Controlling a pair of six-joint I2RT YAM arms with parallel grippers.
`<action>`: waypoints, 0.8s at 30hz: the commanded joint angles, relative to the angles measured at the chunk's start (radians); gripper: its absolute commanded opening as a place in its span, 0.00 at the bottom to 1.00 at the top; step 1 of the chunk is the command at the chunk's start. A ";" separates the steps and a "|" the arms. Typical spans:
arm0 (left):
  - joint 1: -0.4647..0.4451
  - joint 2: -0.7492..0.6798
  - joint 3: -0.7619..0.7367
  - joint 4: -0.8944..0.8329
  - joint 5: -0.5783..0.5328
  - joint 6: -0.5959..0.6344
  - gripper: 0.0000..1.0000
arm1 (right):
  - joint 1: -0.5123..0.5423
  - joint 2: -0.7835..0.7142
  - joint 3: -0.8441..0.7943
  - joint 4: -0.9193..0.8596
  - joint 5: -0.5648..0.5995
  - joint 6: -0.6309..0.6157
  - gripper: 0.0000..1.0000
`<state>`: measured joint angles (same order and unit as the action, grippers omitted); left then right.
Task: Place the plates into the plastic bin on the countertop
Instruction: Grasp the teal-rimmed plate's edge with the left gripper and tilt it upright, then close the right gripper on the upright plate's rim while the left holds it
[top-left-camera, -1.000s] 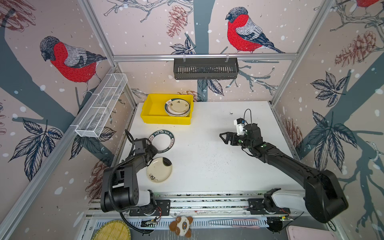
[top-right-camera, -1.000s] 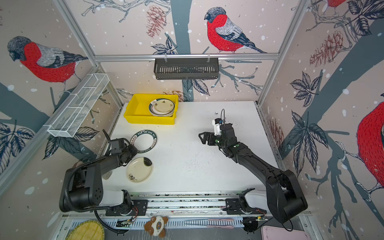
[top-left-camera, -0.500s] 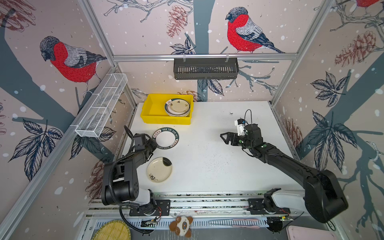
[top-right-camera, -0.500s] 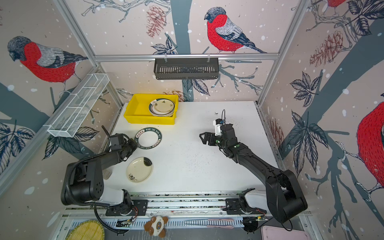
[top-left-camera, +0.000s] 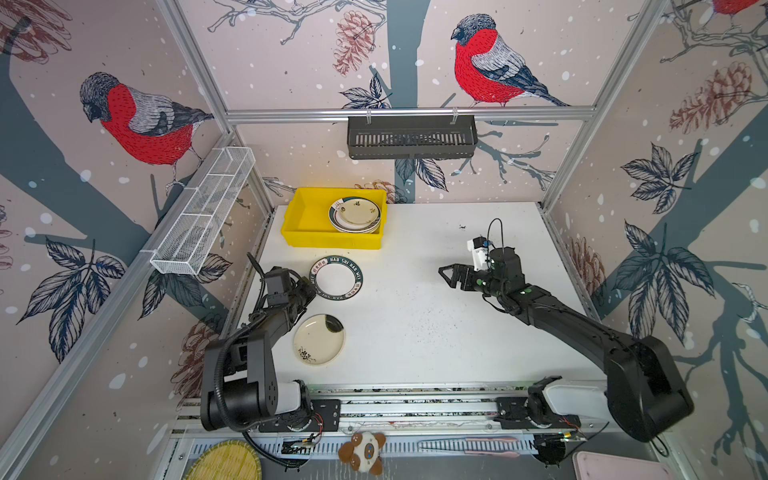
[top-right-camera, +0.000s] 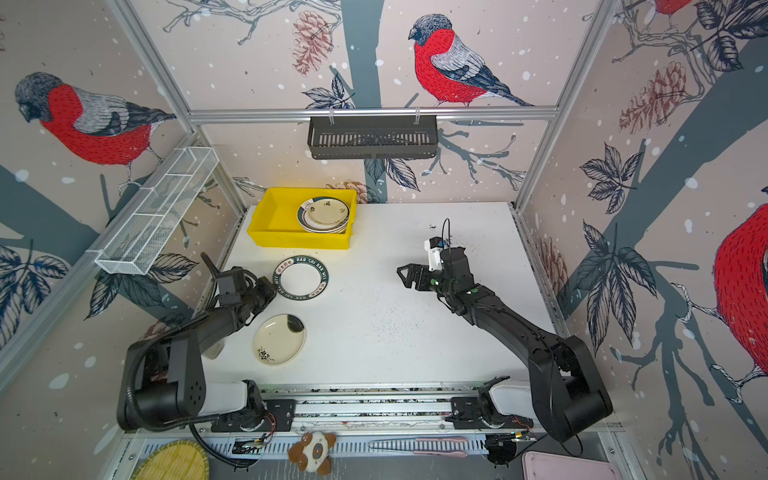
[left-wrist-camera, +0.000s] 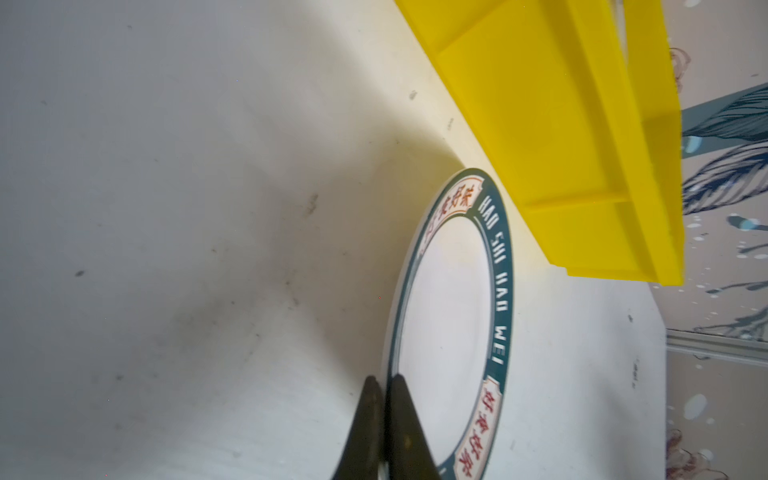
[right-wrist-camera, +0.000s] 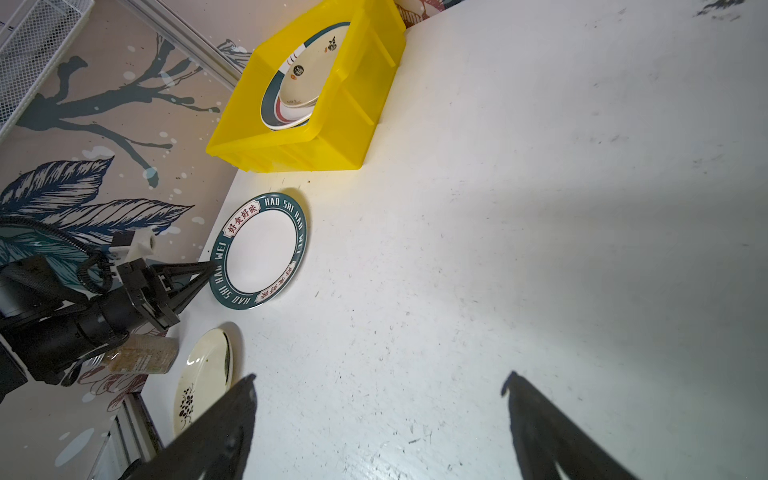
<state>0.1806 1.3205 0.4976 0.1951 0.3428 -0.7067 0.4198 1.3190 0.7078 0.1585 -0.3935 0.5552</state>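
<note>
Left hand (left-wrist-camera: 384, 380) clamped on green-rimmed plate (left-wrist-camera: 444, 316) at its edge; when lifted it may pivot, slip, or strike the yellow bin (left-wrist-camera: 548, 124). Right hand (right-wrist-camera: 380, 376) spread apart

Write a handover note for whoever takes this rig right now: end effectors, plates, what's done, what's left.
Left end effector: shut on the rim of the green-rimmed plate, which is just in front of the yellow bin, not yet in it; can't tell if it is lifted.
Right end effector: open, empty, above bare countertop.
Done: a stack of plates lies in the bin's right half.
Left: bin the gripped plate, then the cream plate lying flat beside the left arm.
</note>
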 joint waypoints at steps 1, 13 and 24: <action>-0.047 -0.080 -0.006 0.026 0.046 -0.055 0.00 | 0.015 0.050 0.019 0.079 -0.055 0.043 0.92; -0.187 -0.183 -0.034 0.171 0.086 -0.204 0.00 | 0.127 0.223 0.123 0.193 -0.070 0.102 0.77; -0.347 -0.066 0.024 0.328 0.099 -0.277 0.00 | 0.157 0.358 0.191 0.277 -0.110 0.195 0.60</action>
<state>-0.1501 1.2335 0.5037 0.3931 0.4213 -0.9485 0.5697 1.6653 0.8864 0.3710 -0.4831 0.7113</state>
